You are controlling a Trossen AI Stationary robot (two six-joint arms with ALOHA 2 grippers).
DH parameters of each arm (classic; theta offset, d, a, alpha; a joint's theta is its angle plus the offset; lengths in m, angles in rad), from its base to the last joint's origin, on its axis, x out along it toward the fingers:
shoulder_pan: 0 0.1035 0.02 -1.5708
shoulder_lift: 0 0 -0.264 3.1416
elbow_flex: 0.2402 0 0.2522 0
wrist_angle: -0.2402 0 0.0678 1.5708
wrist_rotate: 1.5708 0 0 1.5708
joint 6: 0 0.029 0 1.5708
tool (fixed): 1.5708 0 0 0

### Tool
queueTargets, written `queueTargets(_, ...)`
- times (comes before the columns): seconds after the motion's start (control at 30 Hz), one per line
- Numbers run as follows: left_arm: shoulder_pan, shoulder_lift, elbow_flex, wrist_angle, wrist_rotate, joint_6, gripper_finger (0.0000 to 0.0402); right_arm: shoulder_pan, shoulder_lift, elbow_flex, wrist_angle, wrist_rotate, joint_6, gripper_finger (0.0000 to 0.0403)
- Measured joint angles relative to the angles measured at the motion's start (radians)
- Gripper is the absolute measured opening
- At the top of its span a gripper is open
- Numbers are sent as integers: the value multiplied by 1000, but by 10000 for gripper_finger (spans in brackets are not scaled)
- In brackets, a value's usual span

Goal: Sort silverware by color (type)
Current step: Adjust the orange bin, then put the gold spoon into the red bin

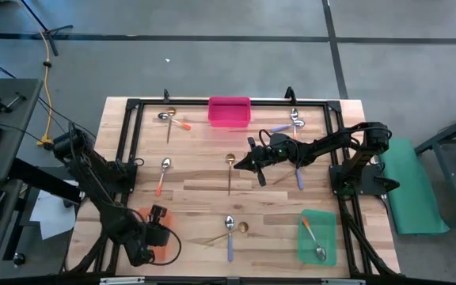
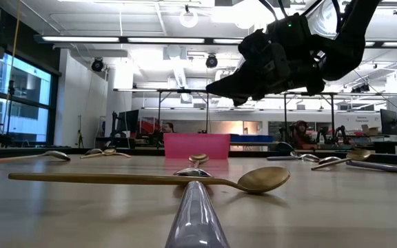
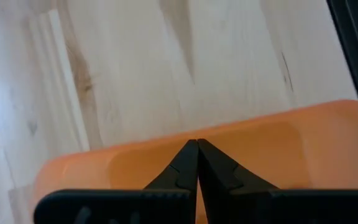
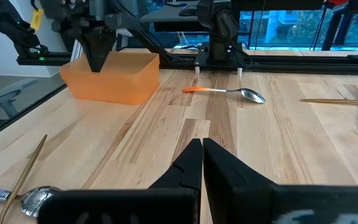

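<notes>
**Spoons spread wide, one already binned**

The right claw point(image 1: 242, 165) hangs above the middle of the bench point(image 1: 196, 190), its fingers pressed together and holding nothing. It points toward the gold spoon point(image 1: 229, 170) lying just ahead of it — likely the next pick, though the fingers would have to part first. The left claw point(image 3: 197, 163) is also closed and empty, moving over the orange tray point(image 1: 158, 245) at the near left corner, where it keeps clear of the working arm.

The spoons lie scattered rather than grouped. An orange-handled spoon point(image 1: 163, 174) rests on the left side, and that same one shows in the right wrist view beyond the claw. A pair lies at the far left point(image 1: 171, 120), gold and orange-handled, close together. One blue-handled and one orange-handled spoon sit at the far right, near the pink tray point(image 1: 229, 112). Another blue-handled spoon point(image 1: 229, 235) lies at the near edge, with a gold one point(image 1: 232, 231) crossing beside it; one more blue handle point(image 1: 298, 177) shows under the right arm.

Only the green tray point(image 1: 318, 237) holds anything — an orange-handled spoon point(image 1: 313, 238). Judging by that, the sorting has barely begun.
</notes>
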Motion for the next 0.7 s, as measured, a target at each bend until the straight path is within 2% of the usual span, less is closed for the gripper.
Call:
queueTargets(0.13,-16,-62,-17,-88,-43,-92,0,0,0,0,-1,0,0,0)
queueTargets(0.27,-15,-106,-124,-8,-31,-143,0,0,0,0,-1,0,0,0)
queueTargets(0.37,-1,-118,-203,104,-13,-149,0,0,0,0,-1,1,0,0)
queueTargets(0.47,10,-125,-241,134,-17,-152,0,0,0,0,-1,5,0,0)
queueTargets(0.7,37,-142,-233,138,-48,-69,0,0,0,0,-1,4,3,0)
